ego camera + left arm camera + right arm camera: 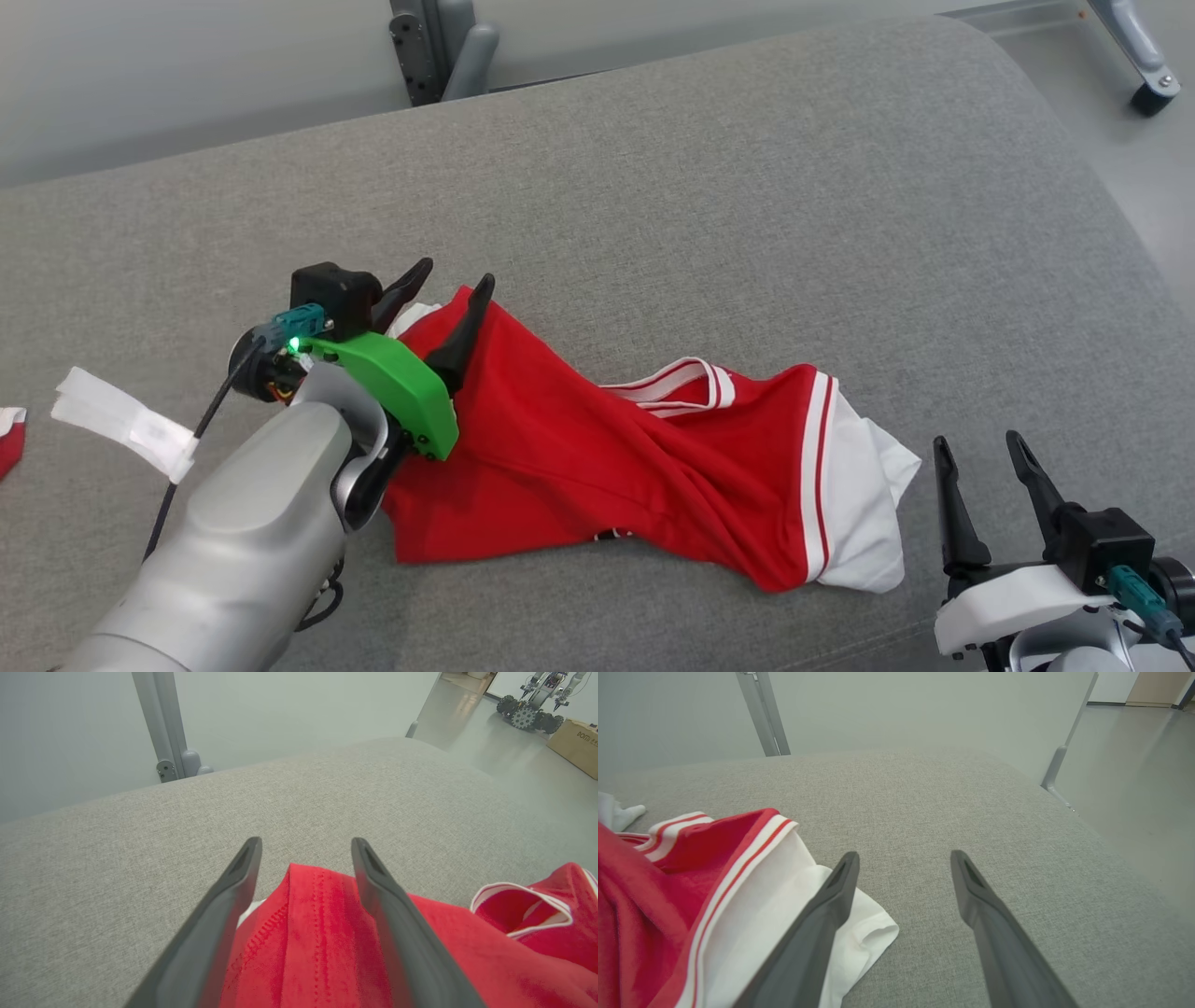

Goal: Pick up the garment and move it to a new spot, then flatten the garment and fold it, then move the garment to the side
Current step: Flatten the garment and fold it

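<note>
Fingers [233, 891] of left end effector [456, 273] spread wide, straddling garment [579, 439] corner

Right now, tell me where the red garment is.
In the head view the red garment lies crumpled on the gray cushion, its left end beneath the open left gripper, its white end near the right gripper.

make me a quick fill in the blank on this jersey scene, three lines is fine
1. The jersey lies crumpled on a ____ upholstered surface.
2. The left gripper stands ____ over the jersey's red end.
3. The right gripper sits beside the jersey's ____ sleeve.
Missing words: grey; open; white.
</note>
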